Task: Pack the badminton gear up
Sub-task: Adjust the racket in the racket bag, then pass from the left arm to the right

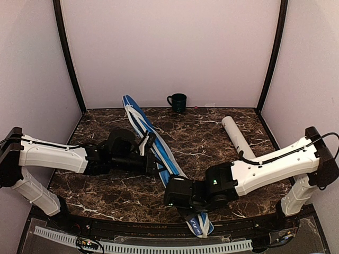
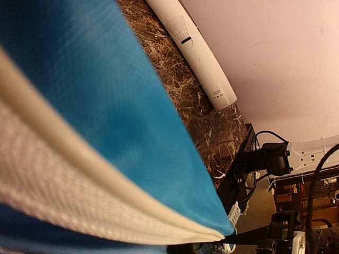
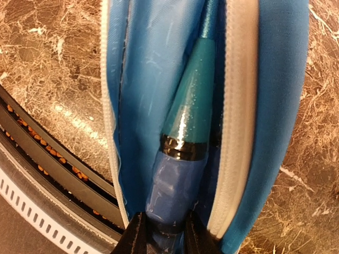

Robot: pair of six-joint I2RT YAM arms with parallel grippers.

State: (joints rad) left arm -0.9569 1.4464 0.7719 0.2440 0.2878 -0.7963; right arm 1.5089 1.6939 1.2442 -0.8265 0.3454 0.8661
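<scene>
Racket-loading step: the left gripper (image 1: 153,156) pinches the blue cover (image 1: 136,117) open while the right gripper (image 3: 164,236), clamping the racket handle (image 3: 174,193), should next push it farther in.

One blue cover (image 1: 136,117) is counted. One racket (image 3: 193,95) is counted inside the cover, only its handle and shaft being seen. One white tube (image 1: 237,136) is counted to the cover's right. One dark green mug (image 1: 177,101) is counted to the right of the cover's far end. Two arms are counted: the left arm (image 1: 53,156) left of the cover, the right arm (image 1: 275,164) right of it.
</scene>
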